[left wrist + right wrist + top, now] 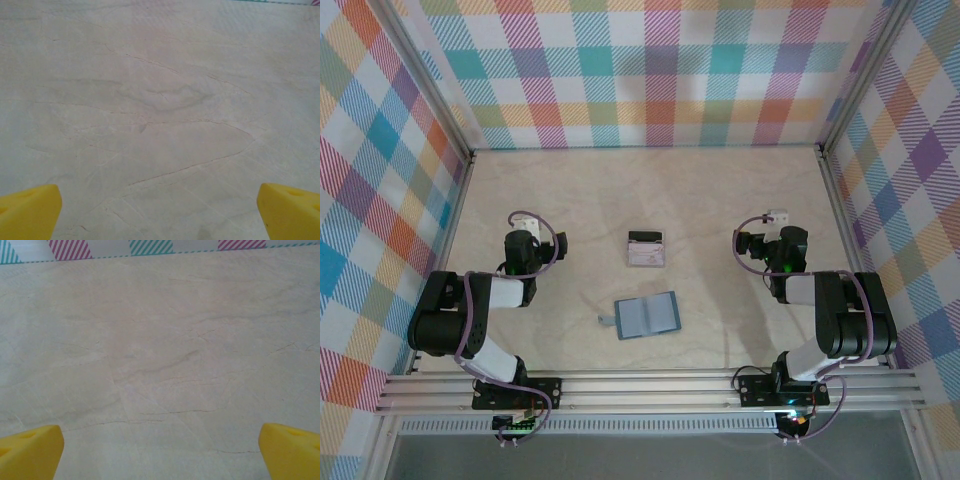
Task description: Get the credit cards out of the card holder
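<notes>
The card holder [648,316], a teal-blue wallet, lies spread open and flat on the table near the middle front, its small tab pointing left. The credit cards [646,250], pale pink with a dark band along the far edge, lie on the table just behind it, apart from it. My left gripper [532,241] is well to the left of both, and my right gripper [770,241] is well to the right. In the wrist views the left gripper [160,212] and right gripper [160,452] are open, yellow fingertips [30,210] [290,450] wide apart over bare table.
The pale marbled table [720,200] is walled by plaid panels at the back and on both sides. A metal rail [650,388] runs along the near edge under the arm bases.
</notes>
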Available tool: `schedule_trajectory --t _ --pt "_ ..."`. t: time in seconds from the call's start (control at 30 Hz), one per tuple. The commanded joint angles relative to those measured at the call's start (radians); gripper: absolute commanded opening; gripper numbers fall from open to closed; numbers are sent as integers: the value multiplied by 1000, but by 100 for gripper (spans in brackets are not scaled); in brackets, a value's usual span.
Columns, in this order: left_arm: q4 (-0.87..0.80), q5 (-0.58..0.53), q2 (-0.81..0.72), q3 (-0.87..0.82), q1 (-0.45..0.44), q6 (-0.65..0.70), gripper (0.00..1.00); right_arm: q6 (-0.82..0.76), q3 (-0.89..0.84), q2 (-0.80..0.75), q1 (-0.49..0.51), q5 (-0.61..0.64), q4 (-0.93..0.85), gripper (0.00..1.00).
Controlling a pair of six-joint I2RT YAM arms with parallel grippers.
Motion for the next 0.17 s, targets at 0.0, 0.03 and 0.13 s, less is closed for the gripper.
schedule_trajectory --t 0.0,0.03,0.13 --pt "34 15 0 -7 -4 13 100 14 2 10 3 -23 35 100" --pt "34 15 0 -7 -3 14 100 13 2 10 3 -24 34 100" --pt "34 14 1 -7 -4 14 100 14 -6 4 3 -21 43 100"
